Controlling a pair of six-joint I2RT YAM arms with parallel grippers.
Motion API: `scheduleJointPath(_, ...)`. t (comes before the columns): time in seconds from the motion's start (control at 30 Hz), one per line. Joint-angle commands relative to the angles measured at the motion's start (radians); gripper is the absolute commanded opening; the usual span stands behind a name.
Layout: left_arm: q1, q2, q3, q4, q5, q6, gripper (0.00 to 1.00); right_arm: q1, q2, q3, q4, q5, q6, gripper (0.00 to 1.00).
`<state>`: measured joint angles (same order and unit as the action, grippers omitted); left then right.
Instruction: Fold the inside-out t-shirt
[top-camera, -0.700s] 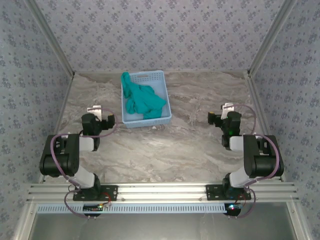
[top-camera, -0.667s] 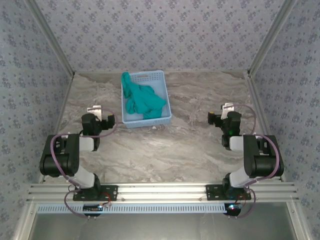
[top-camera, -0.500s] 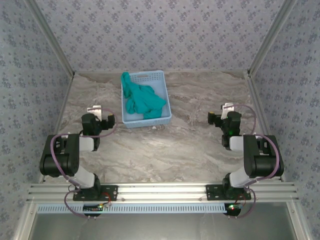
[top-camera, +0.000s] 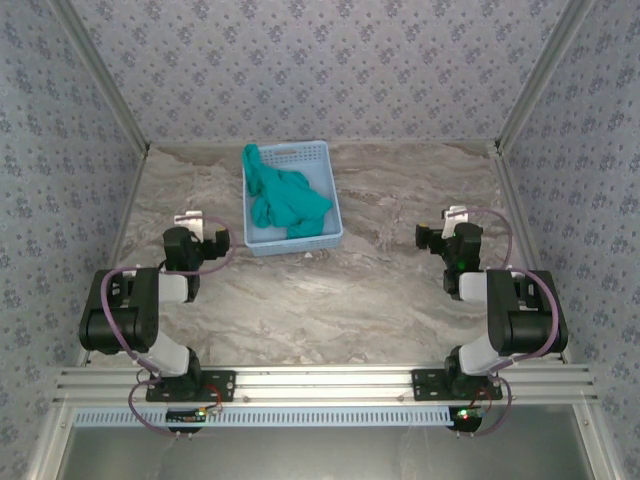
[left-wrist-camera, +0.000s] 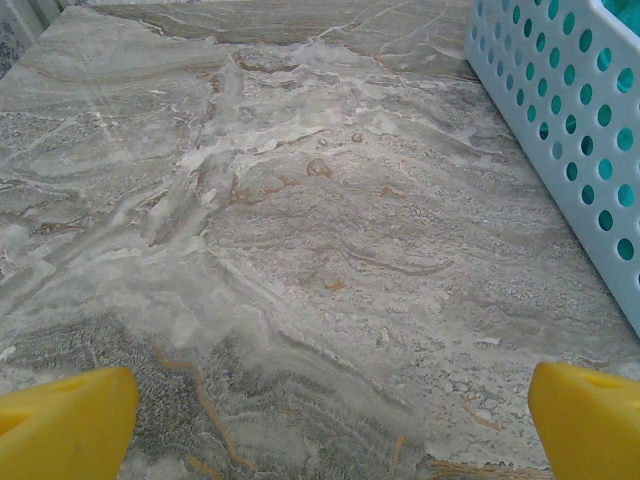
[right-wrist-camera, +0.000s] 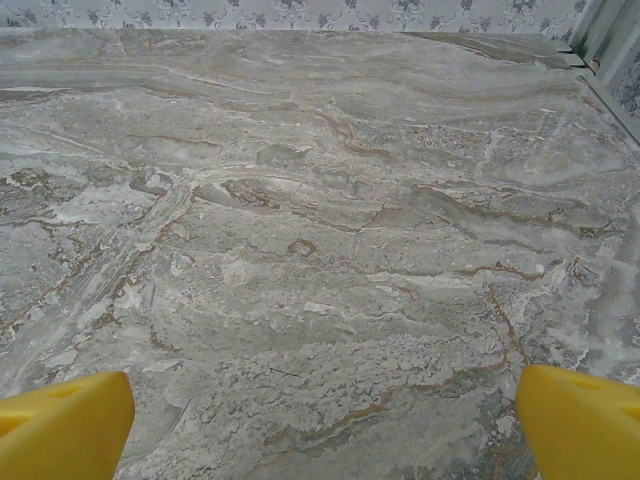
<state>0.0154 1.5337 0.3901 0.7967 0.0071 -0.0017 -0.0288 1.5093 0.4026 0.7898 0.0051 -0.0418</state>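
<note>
Nothing folded yet: teal-green fabric t-shirt (top-camera: 283, 200) bunched in light blue plastic basket (top-camera: 296, 245), 12 o'clock; left gripper (left-wrist-camera: 320, 420), right gripper (right-wrist-camera: 320, 420) spread, empty.

A light blue basket (top-camera: 296, 245) with holed sides stood toward the far middle of the grey marbled table (top-camera: 380, 290), between walls (top-camera: 320, 70) papered with small flowers.

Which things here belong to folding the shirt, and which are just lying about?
Job: teal t-shirt, bunched up; left gripper and right gripper, jaws open.
Lying about: light blue basket holding the shirt; marble table.
</note>
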Motion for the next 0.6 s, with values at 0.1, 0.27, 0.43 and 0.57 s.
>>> scheduleJointPath(0.1, 0.009, 0.003, 0.026, 0.013, -0.002, -0.014, 1.0, -0.008, 0.009, -0.001, -0.001, 0.007, 0.01, 1.0)
scheduleJointPath(0.27, 0.009, 0.003, 0.026, 0.013, -0.002, -0.016, 1.0, -0.008, 0.01, -0.001, -0.001, 0.007, 0.01, 1.0)
scheduleJointPath(0.43, 0.011, 0.0, 0.036, 0.0, -0.022, -0.025, 1.0, -0.006, -0.041, 0.026, -0.084, -0.019, 0.0, 1.0)
scheduleJointPath(0.57, -0.014, -0.17, 0.274, -0.576, -0.082, -0.125, 1.0, 0.12, -0.244, 0.139, -0.404, 0.121, -0.017, 1.0)
